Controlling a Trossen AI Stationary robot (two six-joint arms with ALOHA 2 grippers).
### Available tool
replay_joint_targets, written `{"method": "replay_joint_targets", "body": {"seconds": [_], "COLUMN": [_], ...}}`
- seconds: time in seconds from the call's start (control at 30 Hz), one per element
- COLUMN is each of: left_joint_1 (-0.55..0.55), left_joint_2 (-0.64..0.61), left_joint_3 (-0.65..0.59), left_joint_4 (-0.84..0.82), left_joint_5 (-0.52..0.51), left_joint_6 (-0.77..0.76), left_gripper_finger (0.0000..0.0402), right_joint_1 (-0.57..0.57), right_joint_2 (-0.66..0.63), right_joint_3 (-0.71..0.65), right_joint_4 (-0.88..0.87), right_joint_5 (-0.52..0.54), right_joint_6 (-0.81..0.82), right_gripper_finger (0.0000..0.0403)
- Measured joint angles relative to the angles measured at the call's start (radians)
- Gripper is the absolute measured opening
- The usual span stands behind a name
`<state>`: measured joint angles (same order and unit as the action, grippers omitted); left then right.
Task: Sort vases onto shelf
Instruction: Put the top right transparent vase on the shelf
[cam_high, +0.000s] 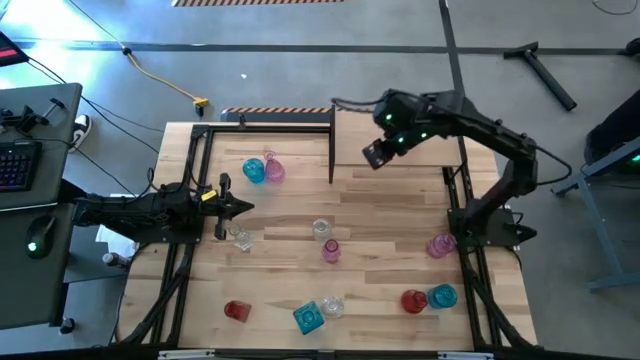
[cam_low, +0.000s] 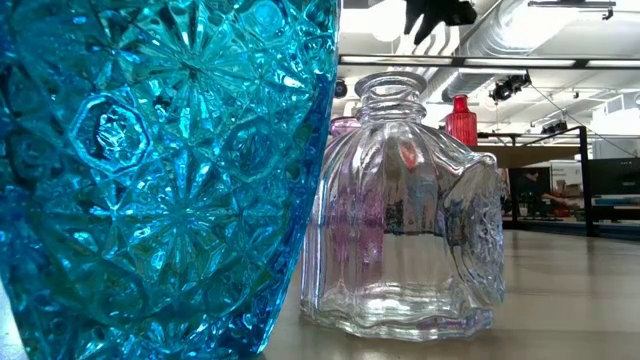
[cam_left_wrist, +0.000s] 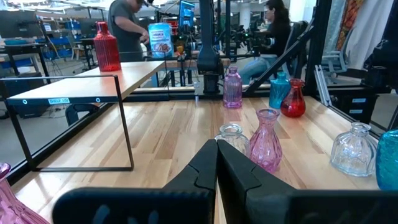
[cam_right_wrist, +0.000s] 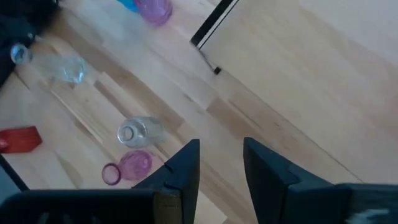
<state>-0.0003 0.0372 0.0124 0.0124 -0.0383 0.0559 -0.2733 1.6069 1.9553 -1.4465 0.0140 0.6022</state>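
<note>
Light-wood table (cam_high: 380, 215) with black frame rails. Raised shelf (cam_high: 420, 150) at far right part, one red vase (cam_left_wrist: 106, 47) standing on it per left wrist view. On tabletop: teal vase (cam_high: 254, 171) touching pink vase (cam_high: 273, 169) near far left; clear vase (cam_high: 241, 238) left of centre; clear vase (cam_high: 321, 229) just beside pink vase (cam_high: 330, 251) at centre; pink vase (cam_high: 440, 245) at right; red vase (cam_high: 414, 300) touching teal vase (cam_high: 442, 296) near right; red vase (cam_high: 236, 311), teal vase (cam_high: 309, 318), clear vase (cam_high: 332, 306) along near edge.
</note>
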Motion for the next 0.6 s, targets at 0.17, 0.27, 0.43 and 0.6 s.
{"method": "replay_joint_targets", "body": {"seconds": [0.17,0.27,0.43,0.6], "left_joint_1": [0.0,0.0,0.0,0.0], "left_joint_2": [0.0,0.0,0.0,0.0], "left_joint_3": [0.0,0.0,0.0,0.0], "left_joint_4": [0.0,0.0,0.0,0.0], "left_joint_5": [0.0,0.0,0.0,0.0], "left_joint_6": [0.0,0.0,0.0,0.0], "left_gripper_finger": [0.0001,0.0001,0.0001,0.0001], "right_joint_1": [0.074,0.115,0.177,0.236], "right_joint_2": [0.066,0.105,0.169,0.228], "right_joint_3": [0.0,0.0,0.0,0.0], "right_joint_4": [0.032,0.06,0.084,0.111], "right_joint_5": [0.004,0.003,-0.003,-0.007], "right_joint_6": [-0.018,-0.025,-0.029,-0.034], "right_gripper_finger": [0.0103,0.0103,0.0103,0.0103]}}
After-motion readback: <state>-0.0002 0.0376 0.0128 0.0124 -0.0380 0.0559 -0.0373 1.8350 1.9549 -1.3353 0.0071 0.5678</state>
